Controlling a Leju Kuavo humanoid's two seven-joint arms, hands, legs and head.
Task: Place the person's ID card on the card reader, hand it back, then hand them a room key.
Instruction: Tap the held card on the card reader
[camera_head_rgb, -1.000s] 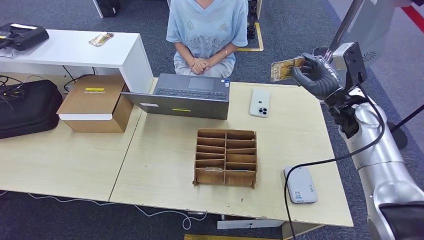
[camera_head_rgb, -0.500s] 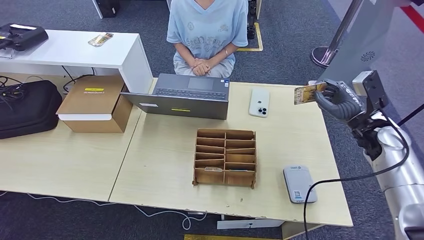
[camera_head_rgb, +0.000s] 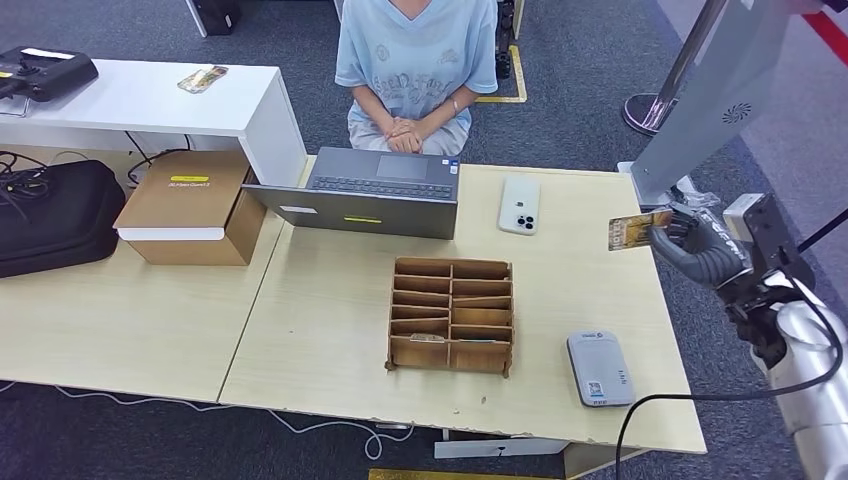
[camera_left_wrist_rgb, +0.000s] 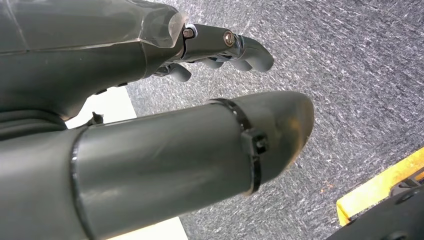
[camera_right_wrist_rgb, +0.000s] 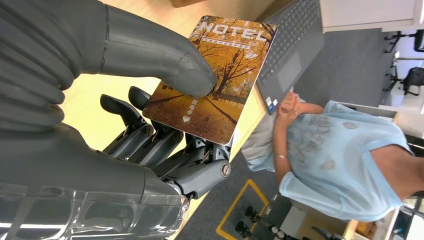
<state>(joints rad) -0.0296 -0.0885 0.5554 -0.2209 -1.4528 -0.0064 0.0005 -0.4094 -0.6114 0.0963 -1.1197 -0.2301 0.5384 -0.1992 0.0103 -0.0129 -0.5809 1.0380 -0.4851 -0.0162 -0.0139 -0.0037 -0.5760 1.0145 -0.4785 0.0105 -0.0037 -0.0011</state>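
Retreating from the person's side, the right hand (camera_head_rgb: 700, 245) is now hanging lower and nearer the robot than a second ago, just off the counter's (camera_head_rgb: 330, 340) right edge, and it is pinching the card (camera_head_rgb: 640, 231) between thumb and fingers. In the right wrist view the card (camera_right_wrist_rgb: 215, 75) is showing an autumn-tree picture and the word HOTEL, with the thumb pressing its face and the fingers (camera_right_wrist_rgb: 150, 137) bracing it from behind.

Nearest on the counter, the grey card reader (camera_head_rgb: 600, 368) is lying flat by the front right corner, below and to the left of the hand, with bare counter between them. Left of it the wooden slotted rack (camera_head_rgb: 452, 315) is standing mid-counter. Farther back a white phone (camera_head_rgb: 519, 204) is lying beside the open laptop (camera_head_rgb: 372, 192), and a cardboard box (camera_head_rgb: 190, 205) and black bag (camera_head_rgb: 50, 212) are sitting at the left. Beyond the far edge the person (camera_head_rgb: 415, 65) is sitting with clasped hands.

The left hand (camera_left_wrist_rgb: 220, 50) is hanging over grey carpet, fingers slightly curled and apart, holding nothing.
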